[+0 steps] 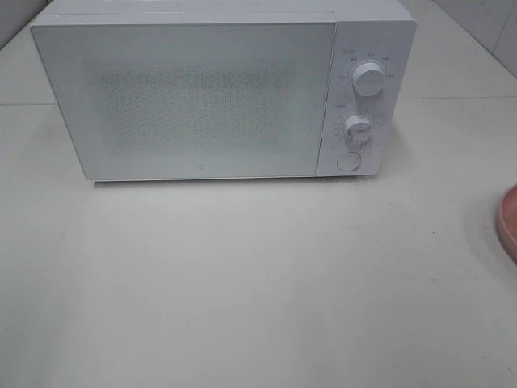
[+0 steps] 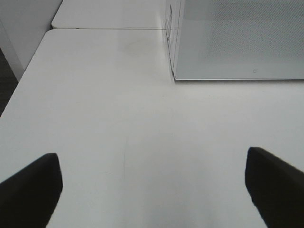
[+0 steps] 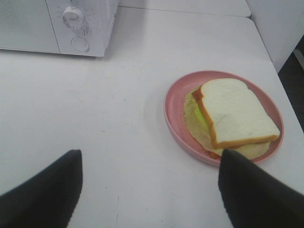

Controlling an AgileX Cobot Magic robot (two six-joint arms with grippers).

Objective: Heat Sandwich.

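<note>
Sandwich (image 3: pixel 236 115): on pink plate (image 3: pixel 174 111), right of closed microwave (image 1: pixel 202 97). Nearer the right gripper (image 3: pixel 149 190) (wide open, empty); left gripper (image 2: pixel 152 187) likewise.

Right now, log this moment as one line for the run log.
microwave: door shut | sandwich: on pink plate, right of microwave | left claw: open, empty | right claw: open, empty

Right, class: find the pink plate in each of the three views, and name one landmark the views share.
Exterior high: only the pink plate's rim shows, at the right edge.
Left wrist: not in it.
Right wrist: whole plate, right of centre, carrying the sandwich.
Shared landmark: the white microwave, in all three.
</note>
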